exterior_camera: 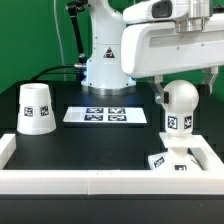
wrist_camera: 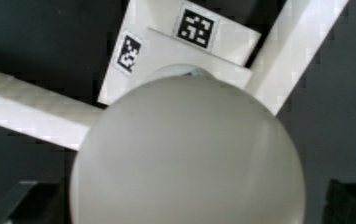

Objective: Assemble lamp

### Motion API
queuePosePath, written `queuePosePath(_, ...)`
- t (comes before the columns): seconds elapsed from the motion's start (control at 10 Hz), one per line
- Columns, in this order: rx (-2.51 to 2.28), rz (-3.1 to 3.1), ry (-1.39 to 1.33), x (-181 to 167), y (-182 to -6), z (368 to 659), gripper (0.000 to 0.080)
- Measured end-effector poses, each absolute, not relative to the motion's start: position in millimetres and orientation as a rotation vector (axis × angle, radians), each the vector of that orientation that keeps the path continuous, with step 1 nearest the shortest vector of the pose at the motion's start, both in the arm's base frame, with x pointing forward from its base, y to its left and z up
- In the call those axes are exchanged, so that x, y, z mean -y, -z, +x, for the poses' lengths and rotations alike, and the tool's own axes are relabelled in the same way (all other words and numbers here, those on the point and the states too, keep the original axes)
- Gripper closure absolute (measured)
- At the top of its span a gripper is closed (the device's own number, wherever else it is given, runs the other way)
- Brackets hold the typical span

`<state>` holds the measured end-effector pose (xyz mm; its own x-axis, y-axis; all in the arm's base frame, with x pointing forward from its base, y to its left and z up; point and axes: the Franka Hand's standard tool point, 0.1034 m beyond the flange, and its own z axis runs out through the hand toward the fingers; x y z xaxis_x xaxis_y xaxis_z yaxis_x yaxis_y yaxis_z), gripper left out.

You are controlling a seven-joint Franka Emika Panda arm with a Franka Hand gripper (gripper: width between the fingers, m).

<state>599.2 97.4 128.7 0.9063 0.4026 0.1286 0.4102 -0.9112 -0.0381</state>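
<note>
The bulb (exterior_camera: 180,101) stands upright on the flat square base (exterior_camera: 166,162) at the exterior view's right, near the front corner of the white wall. My gripper (exterior_camera: 184,90) is right over it, with a finger on each side of the ball top. The fingers look set wider than the ball, so the gripper reads as open. In the wrist view the ball (wrist_camera: 189,150) fills the picture between the dark fingers (wrist_camera: 38,207), and the base's tags (wrist_camera: 194,27) show beyond it. The cone shade (exterior_camera: 36,108) stands alone at the exterior view's left.
The marker board (exterior_camera: 106,116) lies flat mid-table behind the work area. A white wall (exterior_camera: 90,183) runs along the front and up both sides. The robot's white base (exterior_camera: 105,60) stands at the back.
</note>
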Motion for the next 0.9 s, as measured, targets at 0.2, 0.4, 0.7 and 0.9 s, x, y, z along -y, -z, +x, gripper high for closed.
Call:
queuePosePath(0.2, 0.638, -3.005, 0.171, -95.7, -125.8, 596.1, 0.01)
queuePosePath(0.4, 0.635, -3.006, 0.165, -94.2, -124.3, 594.6, 0.02)
queuePosePath(0.7, 0.598, -3.012, 0.164, -94.2, -124.2, 594.5, 0.0222)
queuePosePath(0.9, 0.573, -3.015, 0.163, -94.5, -124.2, 594.5, 0.0222)
